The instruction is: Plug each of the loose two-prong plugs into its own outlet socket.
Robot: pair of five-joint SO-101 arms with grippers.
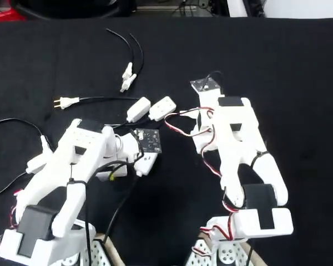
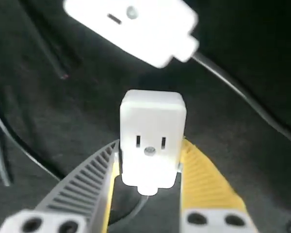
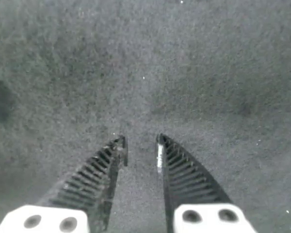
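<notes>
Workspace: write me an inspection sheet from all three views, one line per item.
Surface: black cloth, lying flat.
Job's things: held socket; second socket beside third socket on the cloth; two-prong plug; paired white plugs farther back.
Clutter: nothing seen.
Hands: left hand shut on held socket; right hand mostly closed, empty, over cloth.
Cables: black leads on the plugs; red-white arm wires.
Surroundings: dark equipment past the far edge.

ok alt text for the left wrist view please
The left arm's tool grips a white boxy plastic outlet socket, its two slots and round hole facing the camera. Beyond it lies a second white outlet socket with a thin black cable, on the black cloth table.
</notes>
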